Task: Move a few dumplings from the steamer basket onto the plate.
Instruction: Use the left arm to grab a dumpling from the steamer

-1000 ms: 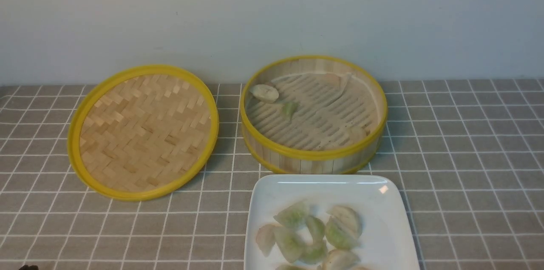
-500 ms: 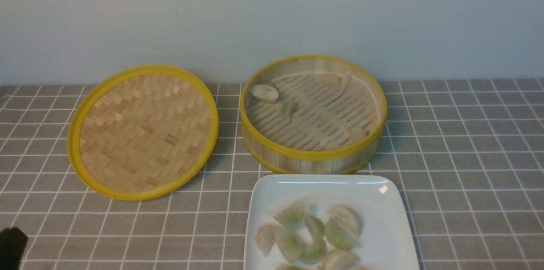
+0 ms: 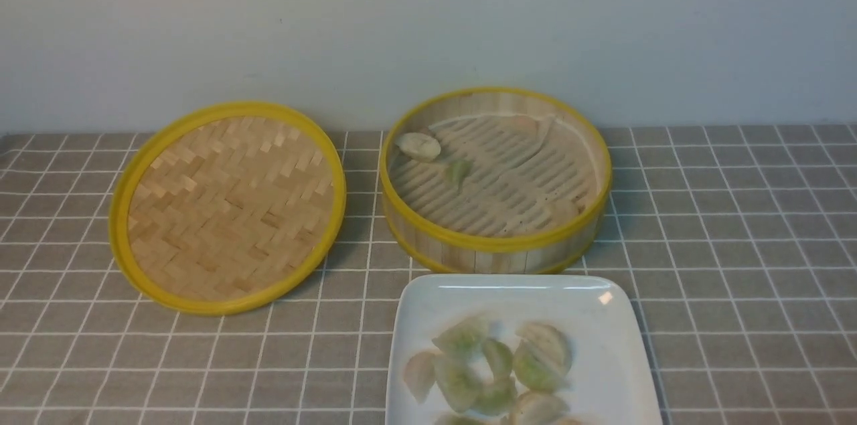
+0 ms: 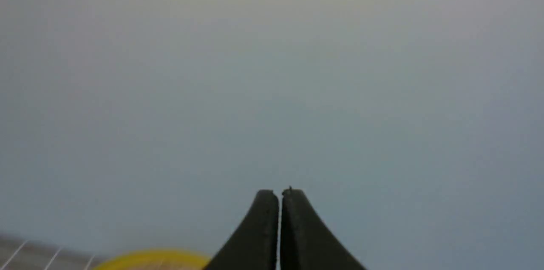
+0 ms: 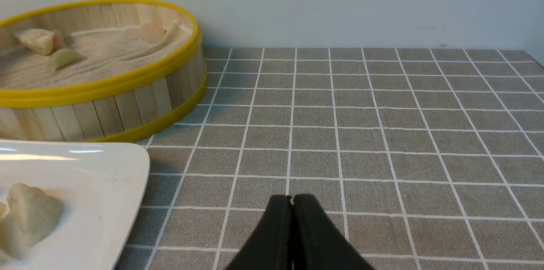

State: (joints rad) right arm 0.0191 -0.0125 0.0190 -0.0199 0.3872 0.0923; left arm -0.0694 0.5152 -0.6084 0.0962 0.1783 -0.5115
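Presently: basket [image 3: 495, 243], several dumplings [image 3: 419, 146] within, others on plate [image 3: 622, 345].
Left claw [image 4: 280, 193] and right claw [image 5: 292, 200] closed, empty; for any further transfer, dumplings best pinched lightly, lifted clear of rim, lowered onto bare plate.

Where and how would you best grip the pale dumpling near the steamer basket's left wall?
Probably across the narrow middle of the pale dumpling, from above: it lies elongated inside the steamer basket, whose upright walls hinder a sideways approach.
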